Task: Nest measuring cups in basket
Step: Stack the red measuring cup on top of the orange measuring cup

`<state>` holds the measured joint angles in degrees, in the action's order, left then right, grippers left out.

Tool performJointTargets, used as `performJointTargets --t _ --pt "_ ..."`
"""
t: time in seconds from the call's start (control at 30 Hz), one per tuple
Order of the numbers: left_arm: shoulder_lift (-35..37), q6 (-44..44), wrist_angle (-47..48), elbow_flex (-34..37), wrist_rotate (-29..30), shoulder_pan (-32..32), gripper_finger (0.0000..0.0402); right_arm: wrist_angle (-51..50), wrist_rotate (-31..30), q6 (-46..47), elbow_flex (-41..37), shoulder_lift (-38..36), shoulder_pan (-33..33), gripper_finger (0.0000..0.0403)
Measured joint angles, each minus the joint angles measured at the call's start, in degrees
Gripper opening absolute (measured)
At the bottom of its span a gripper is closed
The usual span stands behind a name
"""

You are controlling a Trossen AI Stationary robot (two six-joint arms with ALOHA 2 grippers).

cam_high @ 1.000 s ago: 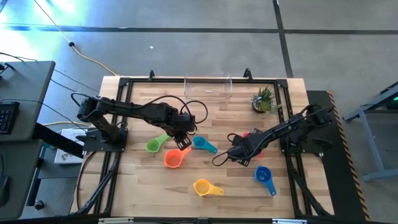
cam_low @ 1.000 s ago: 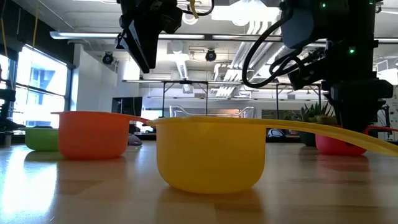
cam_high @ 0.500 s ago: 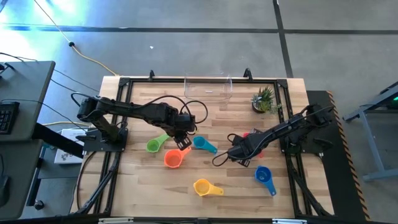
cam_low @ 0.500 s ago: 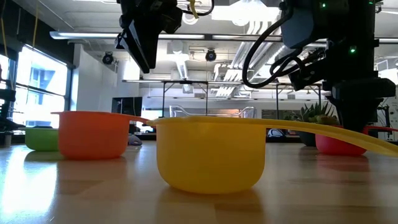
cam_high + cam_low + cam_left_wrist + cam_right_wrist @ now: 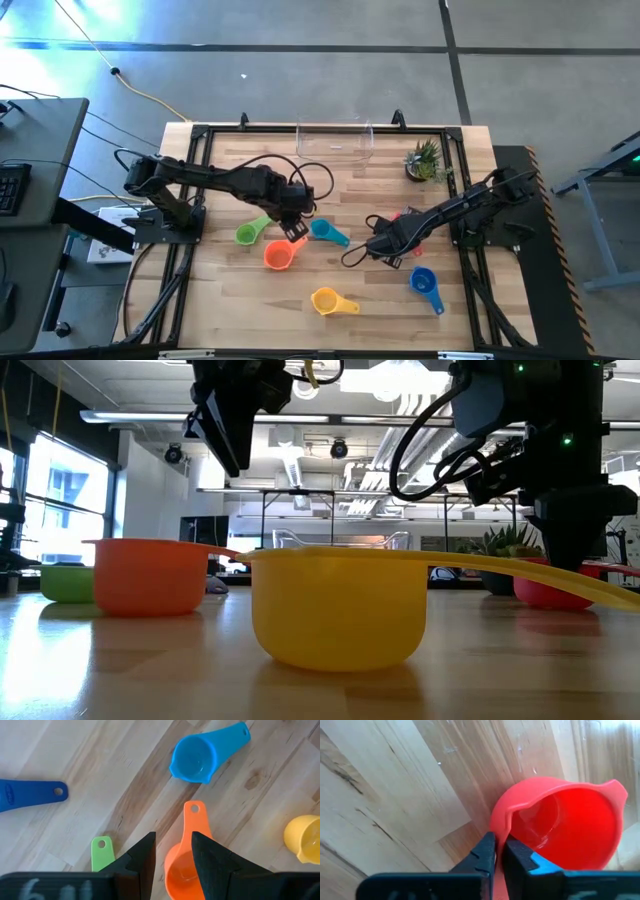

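Observation:
My left gripper [image 5: 293,230] is open and hangs above the orange cup [image 5: 278,255]; in the left wrist view [image 5: 173,842] its fingers stand on either side of the orange handle [image 5: 195,817], well above it. The green cup [image 5: 247,233] and teal cup [image 5: 325,232] lie beside it. My right gripper [image 5: 388,245] is shut on the red cup [image 5: 560,820], which the arm mostly hides in the high view. The blue cup [image 5: 424,284] and yellow cup [image 5: 328,300] lie nearer the front. The clear basket [image 5: 335,140] stands at the far edge. No purple cup shows. My right gripper pinches the red cup between its two fingers at the rim [image 5: 499,827], on the side opposite the spout. Red plastic runs back between the fingers; wall or handle, I cannot tell. Past the fingers the open mouth shows. Whether the bowl [image 5: 555,592] rests on the table, I cannot tell.
A small potted plant [image 5: 424,160] stands at the far right, beside the basket. Black frame rails [image 5: 190,190] run along the table's edges. Bare wood lies in the middle between the cups and the basket.
In the low view the red cup has shifted a little toward the table's right edge.

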<state>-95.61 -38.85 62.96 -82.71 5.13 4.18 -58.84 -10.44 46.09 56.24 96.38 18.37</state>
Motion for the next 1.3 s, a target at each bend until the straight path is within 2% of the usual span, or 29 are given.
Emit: performJointTargets --t 0.3,0.47,0.7,1.1,1.3 --pt "0.0 -0.7 0.4 0.0 -0.1 0.5 0.0117 -1.7 -1.2 -1.6 5.0 -0.8 0.0 0.0008" --pt "0.0 -1.2 0.4 0.0 -0.1 0.9 0.0117 -2.3 -4.0 -4.7 9.3 -0.8 0.1 0.0003" --pt "0.0 -1.1 0.4 0.0 -0.2 1.5 0.0117 -2.4 -4.1 -9.1 13.7 -0.8 -0.1 0.0005" --pt "0.0 -0.9 0.2 0.0 -3.1 1.3 0.0118 -0.8 2.8 -14.1 17.0 -0.8 1.1 0.0005" --pt "0.0 5.2 0.2 0.0 -7.8 1.5 0.0133 2.7 4.9 -14.0 17.0 -0.8 4.4 0.0005"
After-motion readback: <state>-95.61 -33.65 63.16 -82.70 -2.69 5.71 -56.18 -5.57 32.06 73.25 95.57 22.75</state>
